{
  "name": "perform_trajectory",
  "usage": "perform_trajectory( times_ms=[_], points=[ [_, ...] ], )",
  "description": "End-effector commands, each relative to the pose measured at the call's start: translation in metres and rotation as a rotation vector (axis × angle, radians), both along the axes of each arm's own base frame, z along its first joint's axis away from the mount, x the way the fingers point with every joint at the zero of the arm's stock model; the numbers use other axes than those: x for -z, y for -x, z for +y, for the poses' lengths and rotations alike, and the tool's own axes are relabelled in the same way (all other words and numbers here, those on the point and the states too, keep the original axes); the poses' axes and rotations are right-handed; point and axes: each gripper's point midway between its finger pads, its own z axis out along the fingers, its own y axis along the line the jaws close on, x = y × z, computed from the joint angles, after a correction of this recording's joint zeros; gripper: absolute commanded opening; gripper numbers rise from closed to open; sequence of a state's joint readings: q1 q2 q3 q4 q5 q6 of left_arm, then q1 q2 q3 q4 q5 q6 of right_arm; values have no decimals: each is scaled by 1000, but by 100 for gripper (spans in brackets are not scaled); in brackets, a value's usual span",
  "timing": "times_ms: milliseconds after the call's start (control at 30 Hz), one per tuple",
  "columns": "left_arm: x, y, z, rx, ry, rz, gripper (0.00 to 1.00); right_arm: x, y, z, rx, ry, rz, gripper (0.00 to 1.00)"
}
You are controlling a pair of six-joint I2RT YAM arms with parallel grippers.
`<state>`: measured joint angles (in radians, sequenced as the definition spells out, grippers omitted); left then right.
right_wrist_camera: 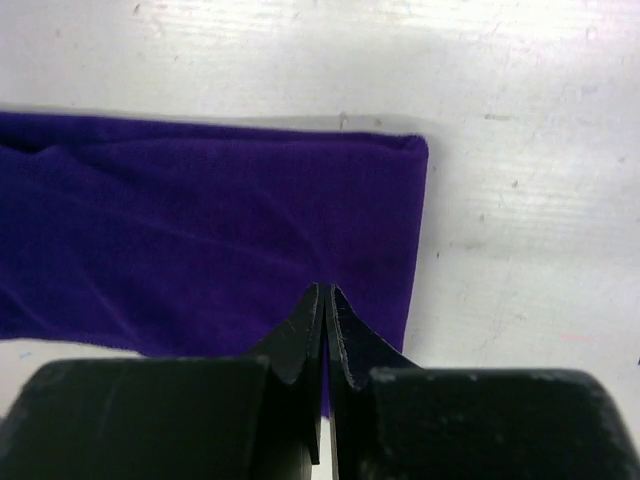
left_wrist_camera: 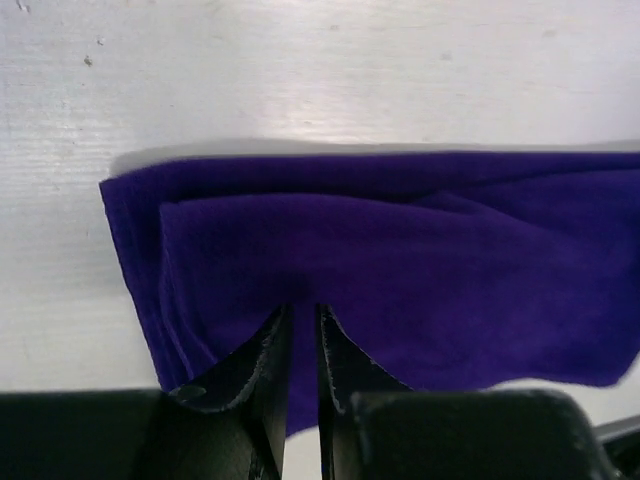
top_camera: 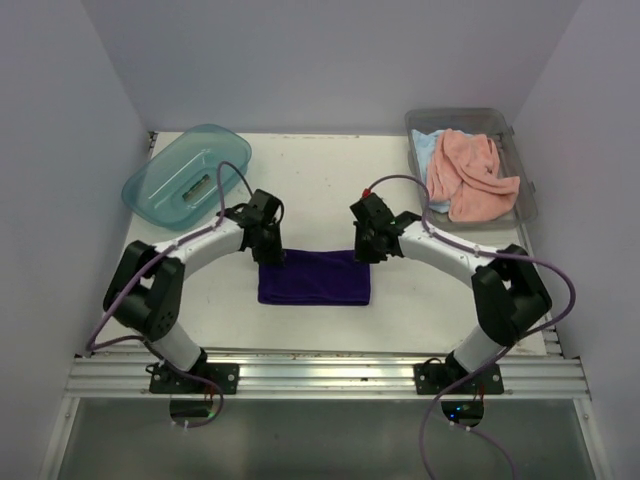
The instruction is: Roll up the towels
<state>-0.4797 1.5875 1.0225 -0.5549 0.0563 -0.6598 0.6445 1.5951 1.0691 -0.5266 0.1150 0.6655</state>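
Observation:
A dark purple towel point(top_camera: 315, 278) lies folded flat at the table's middle. My left gripper point(top_camera: 268, 245) is down on its far-left corner. In the left wrist view the towel point(left_wrist_camera: 400, 250) fills the middle of the frame, and the gripper point(left_wrist_camera: 303, 308) has its jaws a narrow gap apart, tips on the top layer, with purple showing through the gap. My right gripper point(top_camera: 365, 245) is at the far-right corner. In the right wrist view it point(right_wrist_camera: 326, 290) is shut, tips together on the towel point(right_wrist_camera: 200, 230). Each gripper appears to pinch its corner. A salmon pink towel point(top_camera: 470, 175) and a light blue towel point(top_camera: 427, 148) lie in the bin.
A clear grey bin point(top_camera: 525, 195) stands at the back right. A teal translucent tub point(top_camera: 185, 175) stands at the back left. White walls close the table on three sides. The arms' bases and a metal rail point(top_camera: 320, 375) run along the near edge.

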Motion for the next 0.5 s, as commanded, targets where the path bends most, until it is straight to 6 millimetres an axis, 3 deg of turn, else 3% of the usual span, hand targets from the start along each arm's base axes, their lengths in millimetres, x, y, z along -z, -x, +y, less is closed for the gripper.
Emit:
perform_trajectory(
  times_ms=[0,133,233,367,467],
  points=[
    [27,-6,4,16,-10,55,18,5,-26,4,-14,-5,3,3],
    [40,-4,23,-13,-55,75,17,33,-44,-8,-6,35,58,2],
    [40,-4,37,-28,-81,80,17,50,-45,-14,-21,60,92,1],
    [38,-3,49,-49,-74,91,17,50,-35,-15,-34,41,104,1],
    [15,-2,39,-37,5,43,17,35,-30,-11,-44,-10,66,1]
  ],
)
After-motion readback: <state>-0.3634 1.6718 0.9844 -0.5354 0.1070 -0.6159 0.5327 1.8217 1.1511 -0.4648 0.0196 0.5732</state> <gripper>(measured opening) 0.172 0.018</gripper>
